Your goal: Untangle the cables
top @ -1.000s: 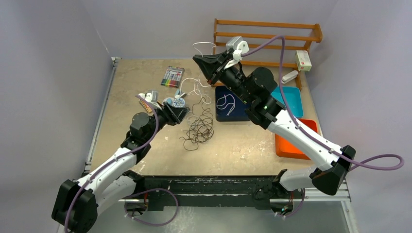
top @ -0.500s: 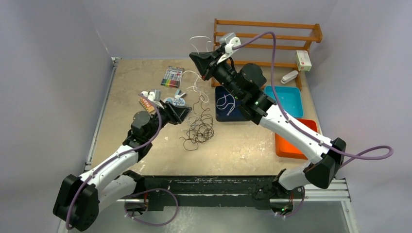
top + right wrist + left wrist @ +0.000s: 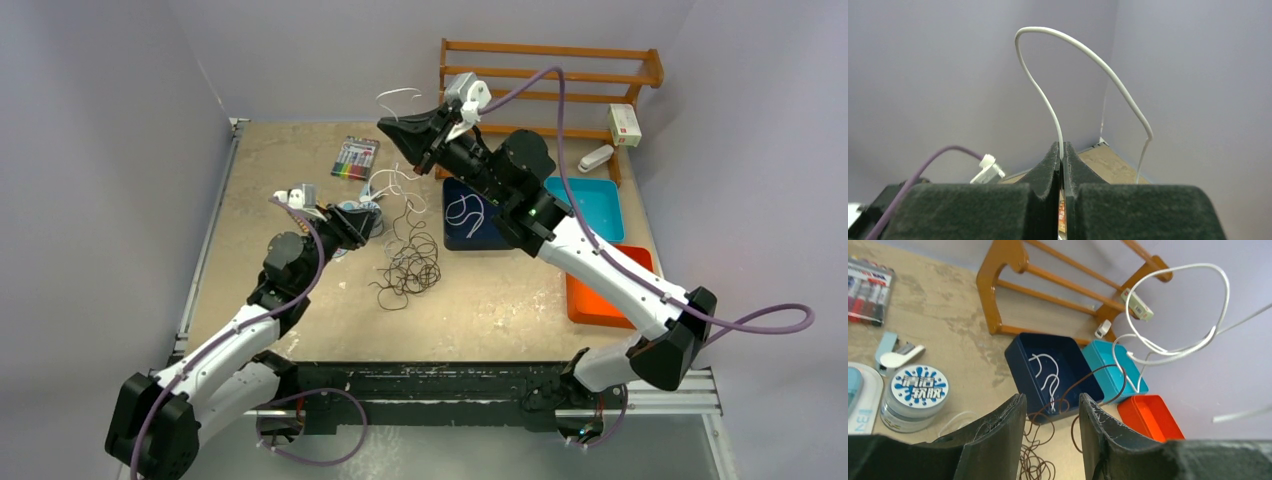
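A tangle of dark brown cable (image 3: 410,262) lies mid-table. A white cable (image 3: 396,96) rises from it, and my right gripper (image 3: 392,132) is shut on this cable high above the table's back. In the right wrist view the white cable (image 3: 1073,42) arcs up out of the closed gripper (image 3: 1062,150). My left gripper (image 3: 372,222) is open just left of the pile. In the left wrist view a dark cable strand (image 3: 1045,416) shows beyond the gap of the gripper (image 3: 1050,404), untouched, and the white cable (image 3: 1173,315) hangs looped. Another white cable (image 3: 462,210) lies in the navy tray (image 3: 490,240).
A teal tray (image 3: 605,205) and an orange tray (image 3: 600,295) sit right of the navy tray. A wooden rack (image 3: 550,70) stands at the back. A marker pack (image 3: 355,158), a round tub (image 3: 918,392), a white stapler (image 3: 597,157) and a small box (image 3: 625,125) are nearby.
My right gripper has swung left with the white cable, dragging its loops left. My left gripper has risen slightly.
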